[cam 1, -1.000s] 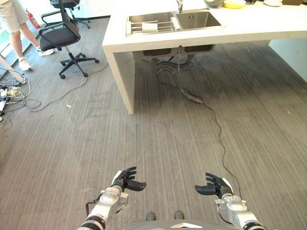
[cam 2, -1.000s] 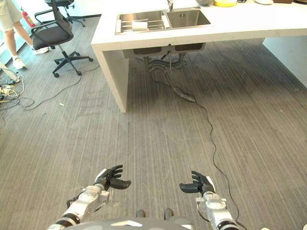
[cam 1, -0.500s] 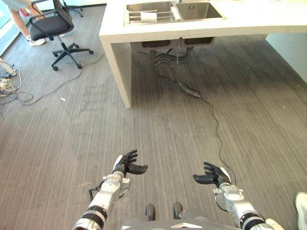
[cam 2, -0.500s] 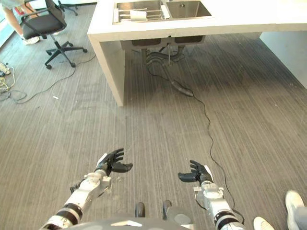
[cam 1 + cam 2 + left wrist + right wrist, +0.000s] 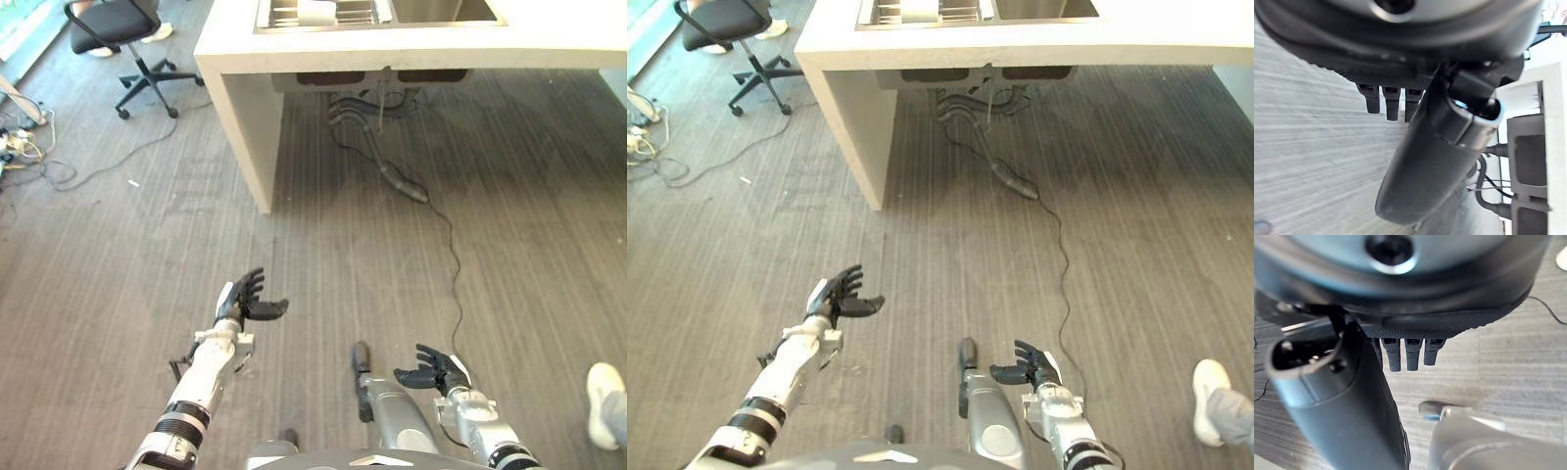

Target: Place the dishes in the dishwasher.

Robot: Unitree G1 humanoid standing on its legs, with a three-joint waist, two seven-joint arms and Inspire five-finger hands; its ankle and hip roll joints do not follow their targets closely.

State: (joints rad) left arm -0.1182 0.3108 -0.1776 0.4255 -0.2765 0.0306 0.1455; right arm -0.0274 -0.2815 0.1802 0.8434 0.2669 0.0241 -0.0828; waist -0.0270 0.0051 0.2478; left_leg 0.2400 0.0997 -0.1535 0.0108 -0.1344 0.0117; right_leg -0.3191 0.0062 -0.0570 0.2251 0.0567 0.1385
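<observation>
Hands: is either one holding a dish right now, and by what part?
Nothing is held. The left hand and right hand are both open and empty above the floor.

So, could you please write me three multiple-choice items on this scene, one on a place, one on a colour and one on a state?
1. Where is the office chair?
A. far left, beside the counter
B. under the sink
C. by the right hand

2. What colour is the counter?
A. black
B. white
C. red

3. What state are the left hand and the right hand in?
A. both open, holding nothing
B. both closed on plates
C. left holding a cup

Answers: 1 A, the chair stands on the floor at the far left, off the counter's end. 2 B, its top and side panel are white. 3 A, both hands hang over bare floor with fingers spread.
</observation>
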